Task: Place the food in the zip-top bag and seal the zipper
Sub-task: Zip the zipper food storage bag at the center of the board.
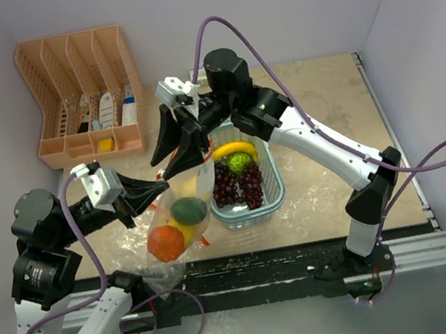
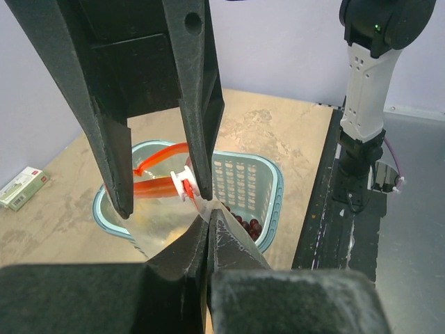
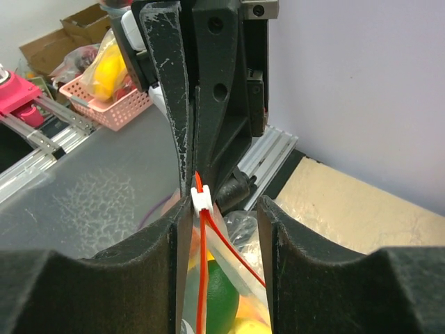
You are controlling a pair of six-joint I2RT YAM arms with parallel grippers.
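Item: bag-sealing, in progress. Left gripper, nearest, on the near-left side of the basket: jaws closed, pinching the film of the bag at a corner of its mouth. The bag hangs just left of the basket, touching or nearly touching its rim, and holds fruit: one orange, one green, some yellow. Right gripper, above the basket's left edge: jaws parted, straddling the zipper, one finger against the white slider. Handling advice: keep the left pinch firm and the strip taut, then run the slider straight along it away from the left gripper; slack would likely let it jam or slip out. Grapes lie in the basket, not in the bag. The overhead view shows the bag's contents and the grapes. The wrist views show the slider. The left wrist view alone shows the strip bowed apart beyond it, so the mouth seems partly unsealed, and a box on the table beyond the basket.
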